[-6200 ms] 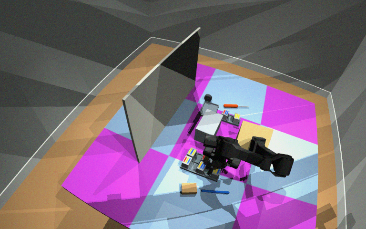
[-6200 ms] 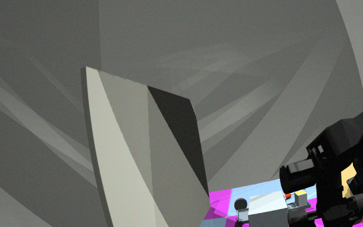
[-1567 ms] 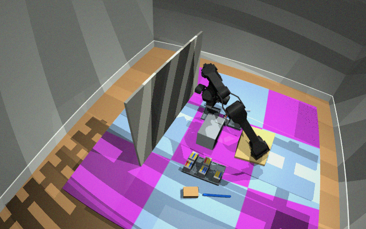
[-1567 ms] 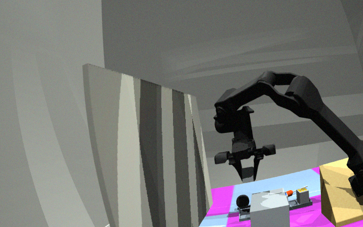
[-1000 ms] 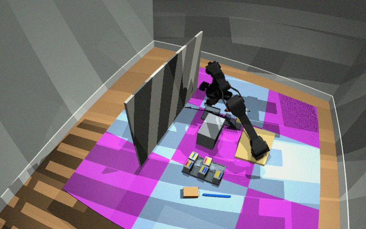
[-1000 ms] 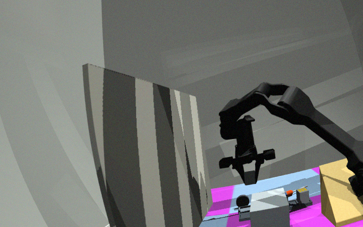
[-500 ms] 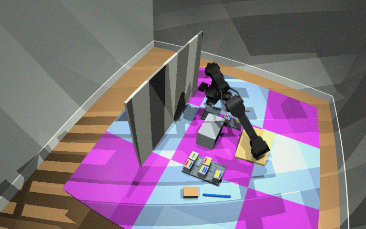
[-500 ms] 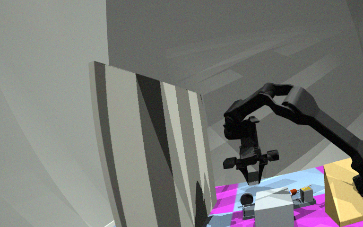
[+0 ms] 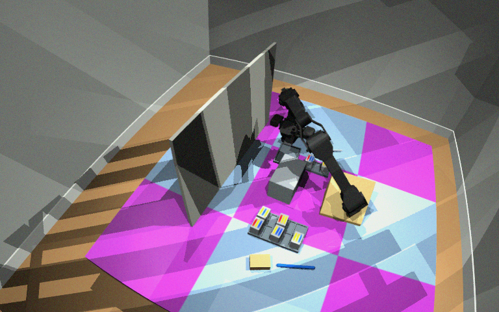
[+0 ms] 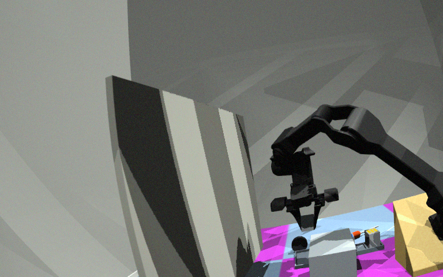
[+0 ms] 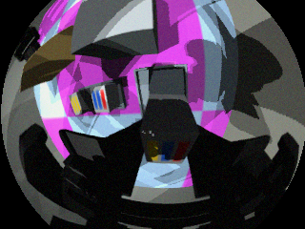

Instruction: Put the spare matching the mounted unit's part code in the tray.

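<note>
The spare block (image 10: 307,221) (image 11: 170,116) is clamped in the end effector (image 9: 289,138) (image 10: 308,226) (image 11: 166,121), above the tabletop near the small tray (image 9: 276,157) (image 10: 301,264) (image 11: 137,81). It looks light, stiff and rather smooth; a square grip on its plain sides, clear of the coloured stripes, should suit it. The stripes seem to run yellow, blue, red, though shadow makes that uncertain. The grey box (image 9: 286,180) (image 10: 333,256) (image 11: 119,29) crowds the tray, and the tall panel (image 9: 235,106) (image 10: 186,156) limits sideways room, so a straight descent looks safest.
</note>
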{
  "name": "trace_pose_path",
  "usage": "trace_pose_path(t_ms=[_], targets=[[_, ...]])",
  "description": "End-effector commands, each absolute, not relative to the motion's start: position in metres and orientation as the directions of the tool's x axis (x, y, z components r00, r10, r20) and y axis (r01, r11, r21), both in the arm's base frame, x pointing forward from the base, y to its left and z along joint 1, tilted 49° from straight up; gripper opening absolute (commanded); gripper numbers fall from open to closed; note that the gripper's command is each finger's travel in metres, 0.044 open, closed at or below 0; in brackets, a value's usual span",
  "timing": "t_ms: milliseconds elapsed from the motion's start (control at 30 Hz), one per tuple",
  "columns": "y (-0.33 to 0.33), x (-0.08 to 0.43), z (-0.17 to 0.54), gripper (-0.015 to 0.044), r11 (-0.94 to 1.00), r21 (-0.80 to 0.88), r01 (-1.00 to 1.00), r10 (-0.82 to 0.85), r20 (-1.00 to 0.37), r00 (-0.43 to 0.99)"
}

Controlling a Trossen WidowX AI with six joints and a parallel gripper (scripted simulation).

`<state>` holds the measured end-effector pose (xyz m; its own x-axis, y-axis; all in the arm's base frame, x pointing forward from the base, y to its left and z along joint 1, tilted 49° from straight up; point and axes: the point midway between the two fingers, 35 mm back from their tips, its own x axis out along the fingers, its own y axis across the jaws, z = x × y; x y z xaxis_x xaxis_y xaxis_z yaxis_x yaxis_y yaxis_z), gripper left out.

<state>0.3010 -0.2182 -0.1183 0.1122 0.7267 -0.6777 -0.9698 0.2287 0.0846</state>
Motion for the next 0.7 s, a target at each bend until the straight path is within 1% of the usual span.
trace_pose_path(t_ms=[0, 667], targets=[[-0.215, 0.301, -0.121, 0.0000, 0.236, 0.091, -0.967, 0.730, -0.673, 0.115], [-0.203, 0.304, -0.132, 0.0000, 0.236, 0.090, -0.967, 0.731, -0.673, 0.116]])
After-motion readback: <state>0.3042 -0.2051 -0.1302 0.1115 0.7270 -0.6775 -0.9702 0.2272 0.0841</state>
